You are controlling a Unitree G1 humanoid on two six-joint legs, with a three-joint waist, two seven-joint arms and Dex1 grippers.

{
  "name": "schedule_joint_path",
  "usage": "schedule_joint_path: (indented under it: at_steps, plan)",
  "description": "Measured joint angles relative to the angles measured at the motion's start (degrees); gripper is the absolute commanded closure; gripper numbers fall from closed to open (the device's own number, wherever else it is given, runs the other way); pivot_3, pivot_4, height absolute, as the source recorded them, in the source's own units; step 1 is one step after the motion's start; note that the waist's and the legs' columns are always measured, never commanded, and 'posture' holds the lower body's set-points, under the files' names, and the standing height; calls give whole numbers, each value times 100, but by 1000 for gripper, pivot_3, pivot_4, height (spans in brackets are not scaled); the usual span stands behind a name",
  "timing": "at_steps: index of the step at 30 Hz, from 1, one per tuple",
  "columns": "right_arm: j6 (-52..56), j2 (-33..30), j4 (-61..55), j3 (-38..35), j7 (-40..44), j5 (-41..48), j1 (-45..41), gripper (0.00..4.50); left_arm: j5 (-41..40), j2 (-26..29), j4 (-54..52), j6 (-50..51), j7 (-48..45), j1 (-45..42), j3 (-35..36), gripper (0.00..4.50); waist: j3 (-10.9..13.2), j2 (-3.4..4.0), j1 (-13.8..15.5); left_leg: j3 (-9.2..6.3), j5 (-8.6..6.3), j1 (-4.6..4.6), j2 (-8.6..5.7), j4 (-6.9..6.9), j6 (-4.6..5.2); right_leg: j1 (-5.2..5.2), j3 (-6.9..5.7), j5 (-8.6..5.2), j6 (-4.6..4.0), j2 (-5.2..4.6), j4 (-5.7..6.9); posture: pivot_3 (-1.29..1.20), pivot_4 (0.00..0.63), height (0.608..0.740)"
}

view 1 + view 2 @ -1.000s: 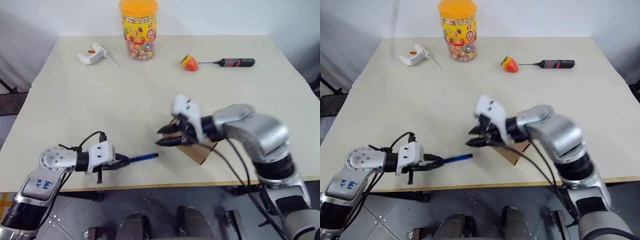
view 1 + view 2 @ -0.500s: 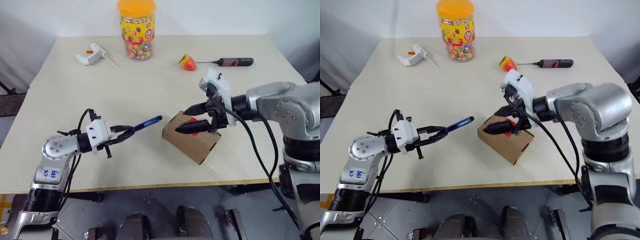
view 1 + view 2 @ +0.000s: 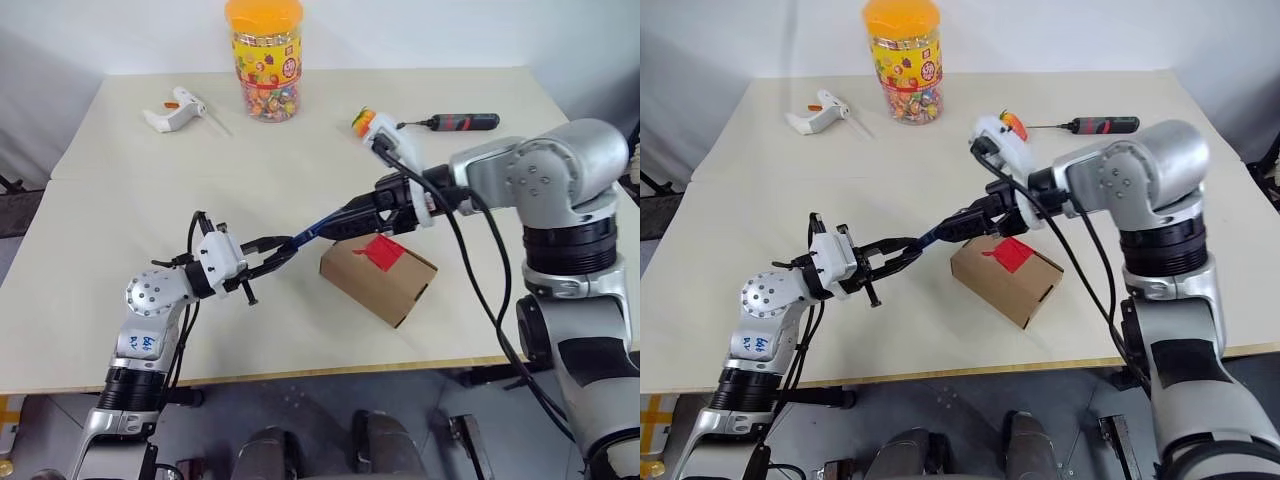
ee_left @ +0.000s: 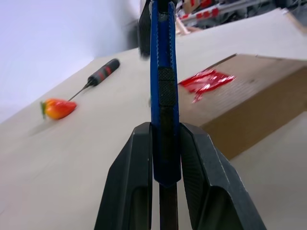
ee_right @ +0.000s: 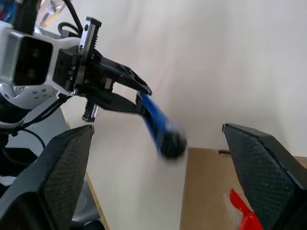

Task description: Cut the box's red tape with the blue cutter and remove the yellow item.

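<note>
The brown box [image 3: 385, 285] lies on the table's near middle, with crumpled red tape [image 3: 383, 250] on its top. My left gripper [image 3: 283, 248] is shut on the blue cutter [image 3: 315, 230], which slants up and to the right above the box's left end. In the left wrist view the cutter [image 4: 163, 72] runs up between the black fingers [image 4: 129, 187]. My right gripper [image 3: 340, 222] is open just above the box. Its fingers [image 5: 268, 163] stand wide on either side of the cutter's far end [image 5: 160, 132], apart from it. The yellow item is at the bottom-left corner of the head views.
At the back of the table stand an orange-lidded candy jar [image 3: 263, 60], a white pistol-shaped tool [image 3: 175, 108], a strawberry [image 3: 364, 121] and a black-and-red screwdriver [image 3: 455, 122]. The table's front edge [image 3: 300, 372] lies close below the box.
My left gripper rose and swung right with the cutter toward the box. My right gripper lifted off the box top, opened wide and now brackets the cutter's far end.
</note>
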Motion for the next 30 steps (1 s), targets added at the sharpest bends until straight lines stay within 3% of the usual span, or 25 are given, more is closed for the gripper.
schedule_joint_path:
  at_steps: [7, 8, 12, 21, 30]
  plan:
    - [-453, 3, 457, 456, 217, -174, -66, 25, -1, -56, 8, -66, -13, -12, -7, 3661, 0, 0, 7, -1, 0, 0, 2, 0, 0, 1, -1, 0, 0, -2, 0, 0, 150, 740]
    - [-512, -4, 516, 483, 254, -198, -78, 195, -1, -66, 8, -74, -14, -13, -7, 3661, 0, 0, 8, -2, 0, 0, 2, 0, 0, 1, 0, 0, 0, -2, 0, 0, 150, 740]
    - [-531, -13, 691, 597, 389, -243, -188, 1300, -2, -76, 15, -120, -32, -53, -16, 3661, 0, 0, 2, -2, 0, 0, 3, 0, 0, 0, -1, 0, 0, -1, 0, 0, 150, 740]
    - [-509, -65, 714, 628, 551, -248, -227, 4454, -2, -90, 28, -124, -57, -55, -44, 3661, 0, 0, 7, -3, 0, 0, 3, 1, 0, 1, -1, 0, 0, -2, 0, 0, 150, 740]
    - [-520, -309, 549, 628, 697, -239, -225, 4485, -2, -130, 51, -33, 65, -57, -44, 3661, 0, 0, 8, -4, 0, 0, 4, 0, 0, 1, -2, 0, 0, -3, 0, 0, 150, 740]
